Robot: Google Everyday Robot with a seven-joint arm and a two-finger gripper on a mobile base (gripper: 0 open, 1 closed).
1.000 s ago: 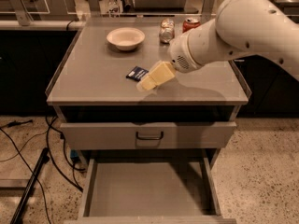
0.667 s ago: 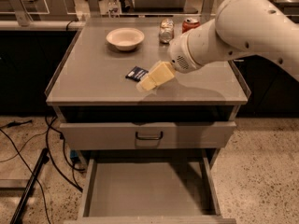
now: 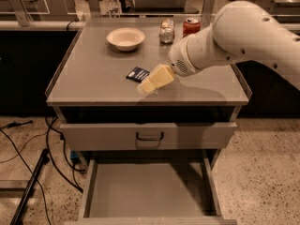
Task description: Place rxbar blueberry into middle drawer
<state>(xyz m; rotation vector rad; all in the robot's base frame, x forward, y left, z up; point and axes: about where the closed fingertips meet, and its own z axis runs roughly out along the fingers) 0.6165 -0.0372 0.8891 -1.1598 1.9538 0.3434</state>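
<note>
Tool [image 3: 151, 82] beside rxbar blueberry [image 3: 137, 73]

The rxbar blueberry lies flat on the surface [image 3: 93, 74]. The tool sits just right of the bar, a little nearer the front edge; whether it is apart or together I cannot tell. Below the bar, the middle drawer [image 3: 140, 191] stands pulled out.

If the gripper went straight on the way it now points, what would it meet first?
Probably the cabinet top, just nearer the camera than the rxbar blueberry. The gripper slants down beside the bar, not onto it, though depth is unclear.
</note>
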